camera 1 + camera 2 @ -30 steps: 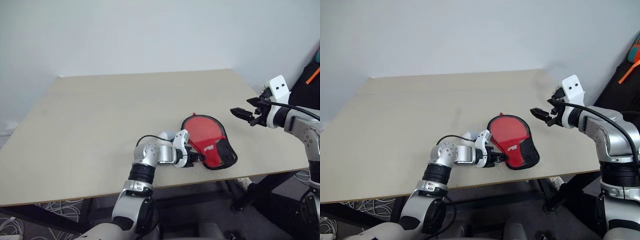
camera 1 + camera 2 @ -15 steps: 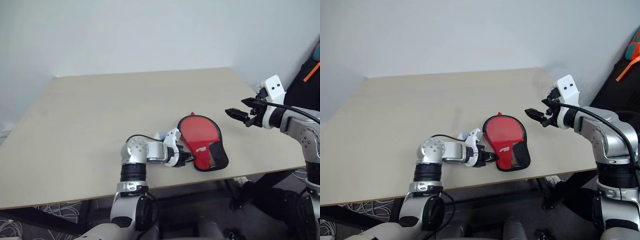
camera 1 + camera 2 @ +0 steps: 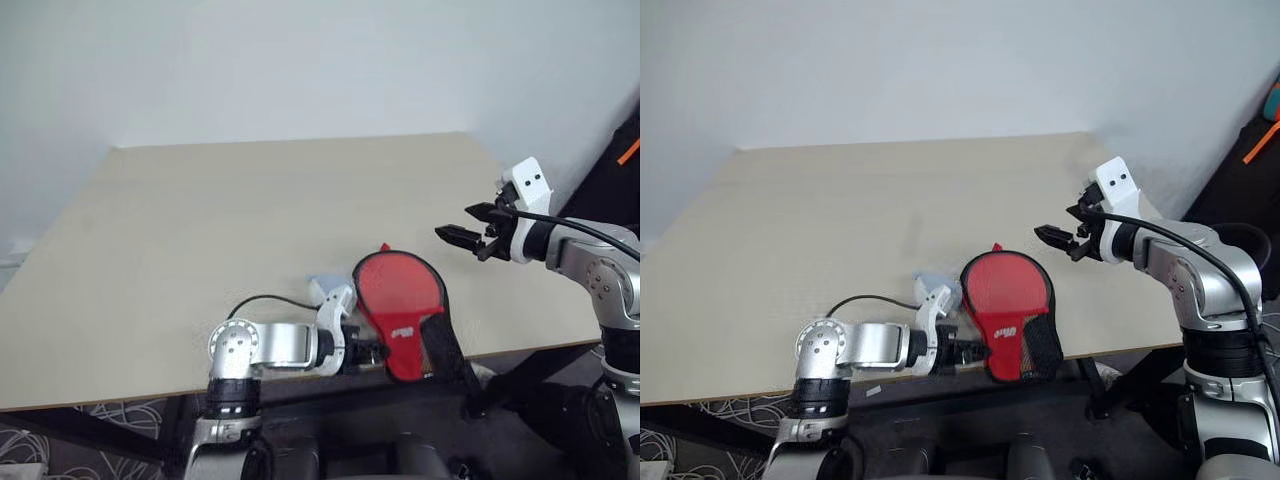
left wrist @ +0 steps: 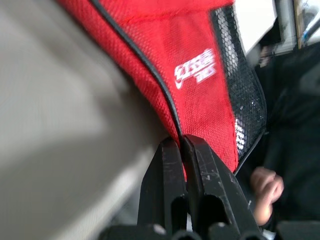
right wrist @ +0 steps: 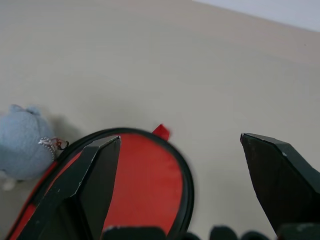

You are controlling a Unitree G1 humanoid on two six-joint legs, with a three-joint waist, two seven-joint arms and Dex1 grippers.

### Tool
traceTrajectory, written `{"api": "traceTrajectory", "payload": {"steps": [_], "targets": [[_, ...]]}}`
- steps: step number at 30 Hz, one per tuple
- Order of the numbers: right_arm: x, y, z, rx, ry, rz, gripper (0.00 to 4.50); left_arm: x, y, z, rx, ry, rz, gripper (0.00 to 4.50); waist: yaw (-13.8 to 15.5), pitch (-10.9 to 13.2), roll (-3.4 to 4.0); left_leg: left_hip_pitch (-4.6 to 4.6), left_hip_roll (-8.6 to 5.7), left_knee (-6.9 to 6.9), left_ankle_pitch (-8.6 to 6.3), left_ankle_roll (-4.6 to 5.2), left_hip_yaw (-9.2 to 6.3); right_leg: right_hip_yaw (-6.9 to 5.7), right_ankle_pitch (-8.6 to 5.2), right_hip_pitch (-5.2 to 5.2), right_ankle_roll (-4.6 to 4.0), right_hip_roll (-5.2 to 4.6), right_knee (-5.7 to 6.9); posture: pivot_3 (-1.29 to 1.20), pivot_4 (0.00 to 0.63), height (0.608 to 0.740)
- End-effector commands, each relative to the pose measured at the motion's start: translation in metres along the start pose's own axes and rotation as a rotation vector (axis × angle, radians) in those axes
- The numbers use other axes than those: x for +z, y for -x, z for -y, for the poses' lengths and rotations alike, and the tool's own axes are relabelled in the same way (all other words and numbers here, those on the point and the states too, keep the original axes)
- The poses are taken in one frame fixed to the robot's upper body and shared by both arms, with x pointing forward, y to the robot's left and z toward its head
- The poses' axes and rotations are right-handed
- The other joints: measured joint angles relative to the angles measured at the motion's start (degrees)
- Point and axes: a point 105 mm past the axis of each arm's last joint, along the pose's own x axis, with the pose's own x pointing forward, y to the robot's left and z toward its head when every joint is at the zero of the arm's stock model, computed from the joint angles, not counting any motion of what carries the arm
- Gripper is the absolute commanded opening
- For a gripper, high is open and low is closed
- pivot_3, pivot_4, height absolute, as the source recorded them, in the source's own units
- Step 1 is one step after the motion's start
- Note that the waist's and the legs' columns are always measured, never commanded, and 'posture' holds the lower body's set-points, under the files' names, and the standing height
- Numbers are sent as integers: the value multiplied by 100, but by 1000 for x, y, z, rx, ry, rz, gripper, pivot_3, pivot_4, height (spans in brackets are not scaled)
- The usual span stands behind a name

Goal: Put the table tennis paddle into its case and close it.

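Note:
The red fabric case (image 3: pixel 400 295) lies at the table's front edge, its round end on the table (image 3: pixel 200 230) and its black mesh narrow end (image 3: pixel 447 345) hanging past the edge. My left gripper (image 3: pixel 378 352) is shut on the case's black-piped rim, seen close in the left wrist view (image 4: pixel 181 145) beside the white logo (image 4: pixel 196 69). The right gripper (image 3: pixel 452 220) hovers open above the table, just right of and beyond the case's round end (image 5: pixel 145 185), holding nothing. The table tennis paddle is hidden.
A small pale blue soft thing (image 3: pixel 322 288) with a metal ring lies on the table against the case's left side. The front edge of the table runs right under the case. A dark bag (image 3: pixel 1260 150) stands off the table's right side.
My left gripper has drawn the case back toward the front edge, so its mesh end now overhangs. The right gripper has drifted slightly left, still open.

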Motion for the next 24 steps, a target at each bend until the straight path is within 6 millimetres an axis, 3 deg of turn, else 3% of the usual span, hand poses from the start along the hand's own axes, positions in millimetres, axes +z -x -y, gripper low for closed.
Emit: {"api": "traceTrajectory", "payload": {"steps": [1, 12, 16, 19, 24], "targets": [[19, 3, -8, 17, 42, 57, 4167, -6, 7, 21, -56, -25, -10, 31, 31, -1, 2, 0, -2, 0, 2, -3, 0, -1, 0, 1, -3, 0, 0, 0, 0, 698], [22, -1, -13, 33, 36, 66, 4167, -12, 12, 17, -28, -75, -42, 31, 138, -2, 3, -2, -5, 7, 3, -3, 11, 1, -9, 4, -21, 2, -5, 0, 0, 698], [23, -4, -14, 36, 33, 69, 4167, -7, 15, 18, -27, -90, -31, 955, 137, -1, 4, -2, -5, 6, 3, -2, 12, 1, -13, 4, -14, 2, -5, 0, 0, 698], [24, -6, -16, 44, 32, 72, 4167, 1, 23, 17, -17, -120, -9, 1984, 137, -1, 4, -3, -5, 6, 3, -2, 12, 1, -15, 3, -11, 3, -5, 0, 0, 698], [25, -10, -15, 53, 33, 71, 4167, 7, 47, 16, -9, -213, 3, 1984, 133, 0, 4, -4, -5, 6, 3, -2, 13, 0, -17, 2, -8, 3, -6, 0, 0, 698]]}}
